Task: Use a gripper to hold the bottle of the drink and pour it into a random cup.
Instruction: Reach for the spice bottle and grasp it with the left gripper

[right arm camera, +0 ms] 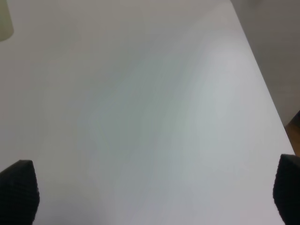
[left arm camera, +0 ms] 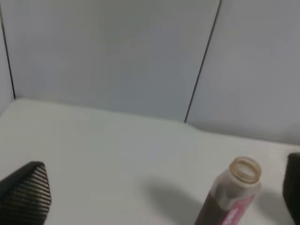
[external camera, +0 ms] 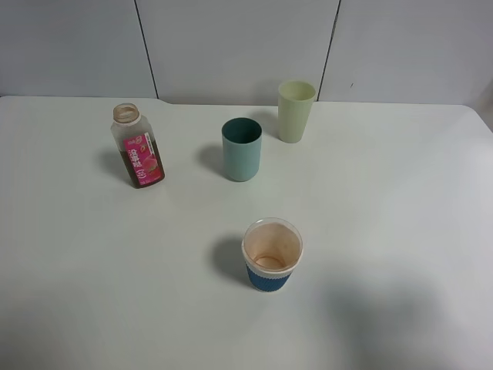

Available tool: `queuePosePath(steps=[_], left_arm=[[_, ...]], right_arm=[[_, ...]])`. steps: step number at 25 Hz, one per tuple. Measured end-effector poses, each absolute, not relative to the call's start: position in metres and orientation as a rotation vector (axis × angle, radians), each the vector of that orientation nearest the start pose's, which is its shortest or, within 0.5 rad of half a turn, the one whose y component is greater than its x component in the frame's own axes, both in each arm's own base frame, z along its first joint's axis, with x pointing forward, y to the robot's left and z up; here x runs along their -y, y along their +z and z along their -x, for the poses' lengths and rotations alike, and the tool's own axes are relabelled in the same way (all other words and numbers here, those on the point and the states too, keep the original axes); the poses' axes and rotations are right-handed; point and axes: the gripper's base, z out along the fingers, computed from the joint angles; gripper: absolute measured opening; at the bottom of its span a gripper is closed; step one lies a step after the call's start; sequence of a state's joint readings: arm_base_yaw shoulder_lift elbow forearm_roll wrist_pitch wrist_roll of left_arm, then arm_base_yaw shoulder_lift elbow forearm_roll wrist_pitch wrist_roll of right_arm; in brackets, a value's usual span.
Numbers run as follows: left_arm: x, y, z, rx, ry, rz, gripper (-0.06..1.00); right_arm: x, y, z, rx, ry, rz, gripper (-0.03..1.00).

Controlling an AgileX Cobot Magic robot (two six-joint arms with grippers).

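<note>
The bottle [external camera: 139, 148] stands upright and capless at the left of the white table [external camera: 400, 200], with a pink-red label and the brown drink [external camera: 152, 181] inside. The teal cup [external camera: 242, 149] stands upright to its right, near the middle. Neither gripper shows in the exterior high view. In the left wrist view the left gripper [left arm camera: 159, 192] is open and empty, its dark fingertips [left arm camera: 28, 192] wide apart, with the bottle [left arm camera: 232, 197] ahead of it, nearer one finger. In the right wrist view the right gripper [right arm camera: 153, 190] is open and empty over bare table.
A pale yellow-green tumbler [external camera: 296, 110] stands behind the teal cup near the back wall; its edge shows in the right wrist view [right arm camera: 4, 21]. A white paper cup with a blue sleeve [external camera: 272, 254] stands in front. The table's right edge [right arm camera: 262, 84] is near the right gripper.
</note>
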State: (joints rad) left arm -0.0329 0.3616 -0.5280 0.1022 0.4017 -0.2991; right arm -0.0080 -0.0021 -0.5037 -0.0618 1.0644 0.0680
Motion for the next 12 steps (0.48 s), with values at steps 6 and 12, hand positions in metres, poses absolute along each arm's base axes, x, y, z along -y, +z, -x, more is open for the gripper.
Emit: queuePosePath(steps=[6, 12], left_arm=[[0.003, 0.287, -0.102, -1.724, -0.179, 0.163, 0.98], [0.004, 0.240, -0.109, -1.694, -0.168, 0.130, 0.98]], right_arm=[[0.005, 0.278, 0.006, -2.039, -0.036, -0.081, 1.00], [0.005, 0.278, 0.006, -2.039, -0.036, -0.081, 1.00]])
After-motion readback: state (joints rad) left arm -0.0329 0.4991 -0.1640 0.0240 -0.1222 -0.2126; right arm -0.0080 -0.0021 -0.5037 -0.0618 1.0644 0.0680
